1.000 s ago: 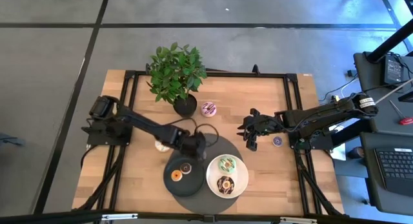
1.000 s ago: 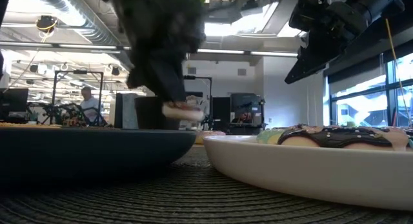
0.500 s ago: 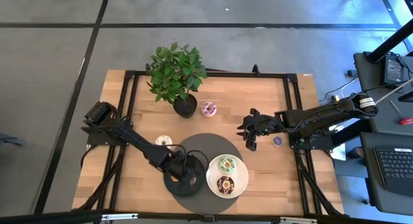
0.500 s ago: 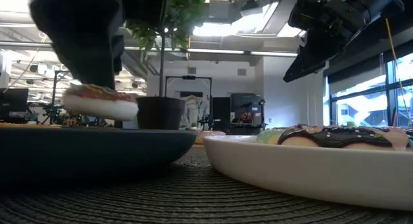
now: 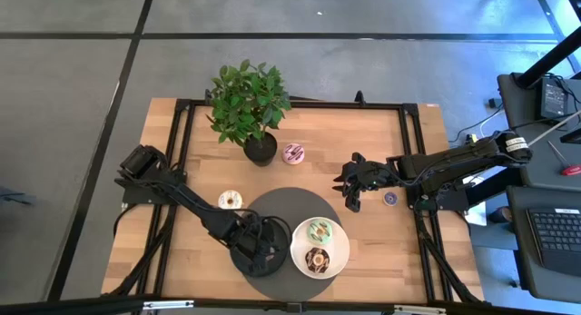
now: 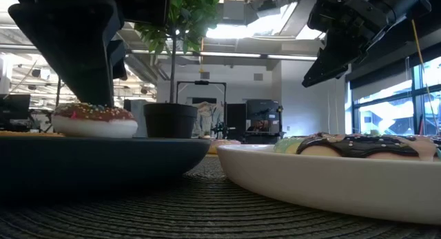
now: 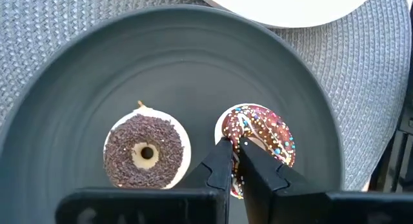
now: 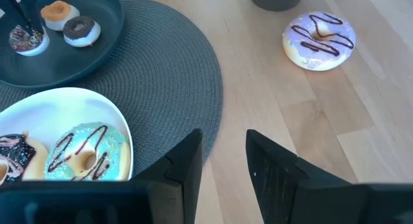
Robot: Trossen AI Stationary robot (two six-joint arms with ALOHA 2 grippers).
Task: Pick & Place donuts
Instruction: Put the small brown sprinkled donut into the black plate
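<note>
My left gripper [image 7: 235,148] is over the black plate [image 7: 77,75], shut on a small chocolate donut with coloured sprinkles [image 7: 264,141]; the low view shows this donut [image 6: 94,120] down at the plate. A chocolate-sprinkled donut [image 7: 146,153] lies flat beside it, and the right wrist view shows an orange one [image 8: 59,11] and a brown one [image 8: 82,29] there too. My right gripper [image 5: 349,190] hangs open above the bare table right of the mat. A white-iced donut [image 5: 231,200], a pink-iced one [image 5: 293,152] and a tiny purple one [image 5: 389,198] lie on the wood. My left gripper pinches one side of the sprinkled donut's ring [image 7: 240,130] between its two fingertips, coming from above and pointing down. One finger [image 7: 219,164] stands outside the rim, the other toward the hole. The donut sits level with its underside on the black plate.
The white plate [image 5: 338,251] on the grey round mat [image 5: 281,204] carries a green-iced donut [image 5: 320,231] and a chocolate-iced one [image 5: 317,258]. A potted plant [image 5: 250,106] stands at the table's far side. Bare wood lies between the mat and the right gripper.
My left gripper has carried the sprinkled donut from the far side of the mat toward the near edge, over the black plate, and lowered it. The donut hung tilted above the plate half a second ago and now sits level on it. The right arm has kept still.
</note>
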